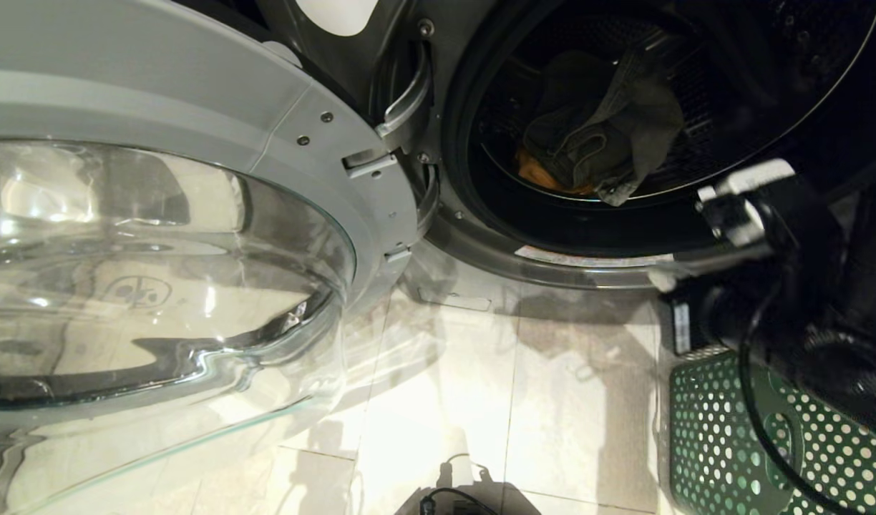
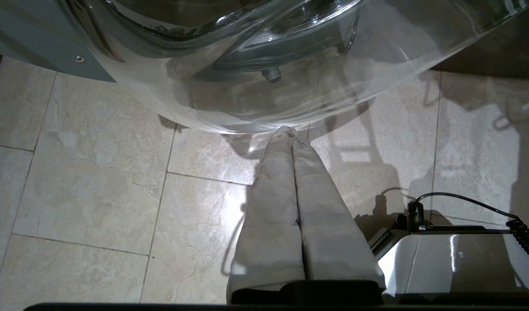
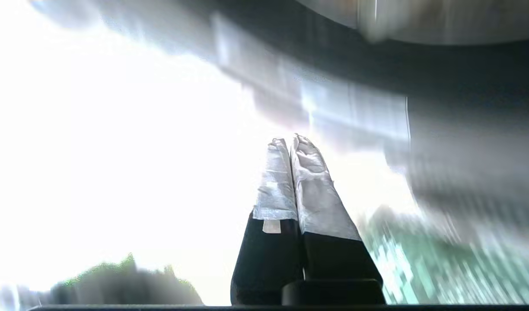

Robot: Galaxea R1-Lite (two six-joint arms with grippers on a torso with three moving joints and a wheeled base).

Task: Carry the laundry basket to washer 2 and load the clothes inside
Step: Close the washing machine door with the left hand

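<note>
So the clothes [image 1: 599,132] are sitting inside the drum of the washer [image 1: 481,236], door wide open. On top there's a grey garment, all crumpled, draped roughly upright so its long side runs from the back of the drum down toward the front lip, one corner hanging lowest near the door seal. A bit of orange-yellow cloth [image 1: 532,170] peeks out from under its left edge. Can't make out a third piece in there.

The door [image 1: 195,214] is swung out to the robot's left, big glass bowl facing up toward the head camera, hinge side next to the drum opening.

Right gripper [image 3: 291,140] has its two taped fingers pressed flat together, totally closed, and nothing pinched between them. From the head view the right arm [image 1: 760,236] sits low at the right of the drum mouth, outside it, so the clothes are up and left of it and well apart.

The laundry basket [image 1: 724,443] is on the tile floor [image 1: 552,400] right below that arm, green with white-looking holes, one oval handle cut-out showing.

Left gripper [image 2: 291,134] hangs over the floor under the door glass, fingers closed too, holding nothing.
</note>
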